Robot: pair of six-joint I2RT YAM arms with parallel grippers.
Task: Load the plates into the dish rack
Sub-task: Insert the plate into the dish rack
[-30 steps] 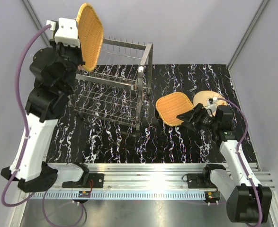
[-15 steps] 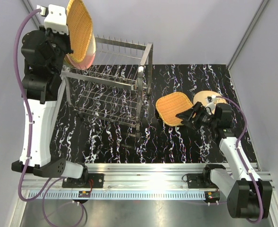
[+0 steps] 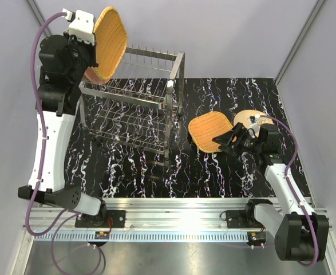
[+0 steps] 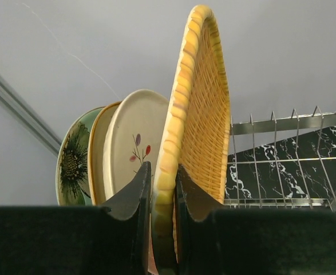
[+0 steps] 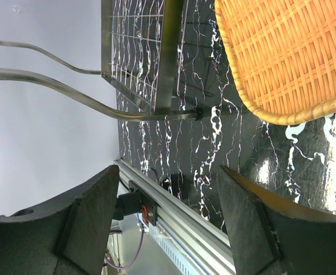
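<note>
Nearest, the right hand (image 3: 225,140) hovers low over the tabletop (image 3: 156,172), its jaws wide apart with nothing between them. It faces the edge of the loose wicker plate (image 3: 209,130), which lies flat just in front of it, probably lined up to take that rim next. A beige plate (image 3: 245,118) lies flat just beyond, partly hidden by the same hand. Both are well apart from the rack (image 3: 136,114), which stands to the left

The rack's top tier already carries three plates upright at its far left end: a green flower plate (image 4: 73,160), a cream plate (image 4: 96,149) and a sprig plate (image 4: 136,143), packed close side by side. I see none in the lower tier

Farthest and highest, the left hand (image 4: 163,172) is clamped on the rim of the held wicker plate (image 4: 199,114), carrying it on edge, slightly tilted, above that end of the rack. Held upright like this, it can drop between the prongs beside the sprig plate; the next free slot looks to be there
</note>
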